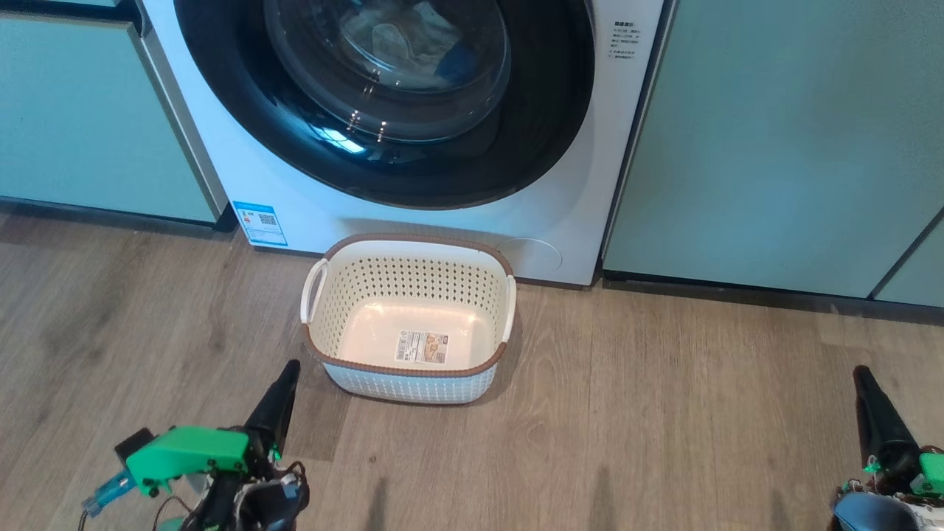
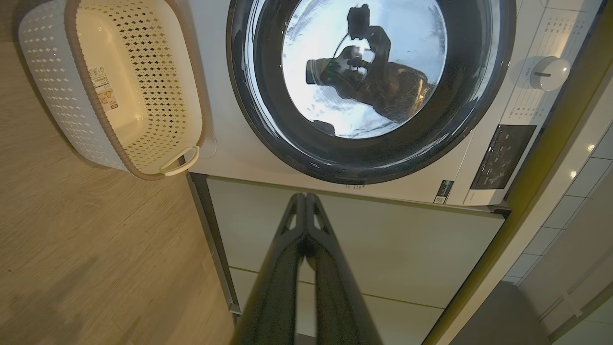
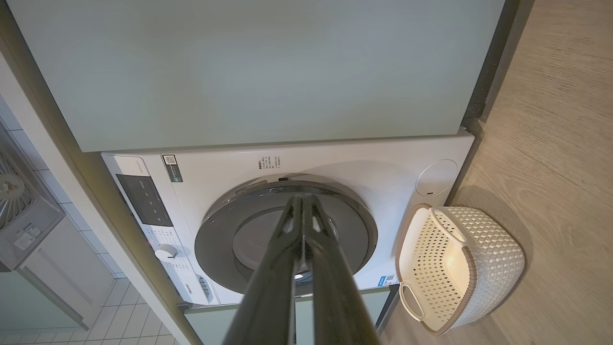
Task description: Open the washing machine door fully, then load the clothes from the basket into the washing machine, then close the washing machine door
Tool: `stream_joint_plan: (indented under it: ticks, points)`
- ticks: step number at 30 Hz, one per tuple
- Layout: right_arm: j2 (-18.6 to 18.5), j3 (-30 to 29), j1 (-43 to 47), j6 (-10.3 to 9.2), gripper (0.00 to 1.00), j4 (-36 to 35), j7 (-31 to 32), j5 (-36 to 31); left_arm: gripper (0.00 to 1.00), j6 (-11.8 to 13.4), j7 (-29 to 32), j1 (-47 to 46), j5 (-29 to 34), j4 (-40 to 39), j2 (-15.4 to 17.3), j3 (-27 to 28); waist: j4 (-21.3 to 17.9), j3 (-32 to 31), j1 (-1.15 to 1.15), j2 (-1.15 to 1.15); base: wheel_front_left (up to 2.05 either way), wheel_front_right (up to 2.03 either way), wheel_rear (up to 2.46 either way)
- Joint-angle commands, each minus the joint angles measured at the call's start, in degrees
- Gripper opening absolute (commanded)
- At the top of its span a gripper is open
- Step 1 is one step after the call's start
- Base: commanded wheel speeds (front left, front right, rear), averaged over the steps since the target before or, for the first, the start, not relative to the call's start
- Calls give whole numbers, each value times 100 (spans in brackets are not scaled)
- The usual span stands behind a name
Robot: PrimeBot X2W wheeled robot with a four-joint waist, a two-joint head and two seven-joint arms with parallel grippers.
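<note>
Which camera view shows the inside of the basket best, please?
The head view: it looks down into the basket, whole and centred, with its bottom and label sticker plain. The left wrist view shows the basket sideways, cropped at the top edge; the right wrist view shows mostly its outer wall.

Glossy glass door [image 1: 383, 88], perforated plastic basket [image 1: 409, 387], matt wood-grain floor [image 1: 664, 413].

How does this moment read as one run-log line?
door: shut | basket: empty, on floor | clothes: inside washer | left gripper: jaws shut, empty | right gripper: jaws shut, empty
</note>
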Motion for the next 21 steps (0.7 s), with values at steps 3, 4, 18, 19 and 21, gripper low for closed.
stream_joint_plan:
  ticks: [3, 4, 18, 19, 21]
  points:
    - [-28, 90, -309, -16, 0, -201, 28, -41, 0, -41, 26, -318, 47, -158, 33, 248, 0, 0, 0, 0, 0, 0, 0]
    - [-27, 90, -309, -16, 0, -201, 28, -41, 0, -41, 26, -318, 48, -158, 33, 249, 0, 0, 0, 0, 0, 0, 0]
    - [-24, 86, -309, -16, 0, -201, 32, -44, 0, -41, 29, -319, 51, -158, 30, 253, 0, 0, 0, 0, 0, 0, 0]
    - [-24, 85, -309, -16, 0, -201, 32, -45, 0, -41, 30, -319, 51, -158, 30, 253, 0, 0, 0, 0, 0, 0, 0]
    - [-24, 85, -309, -16, 0, -201, 32, -45, 0, -41, 30, -319, 52, -158, 30, 254, 0, 0, 0, 0, 0, 0, 0]
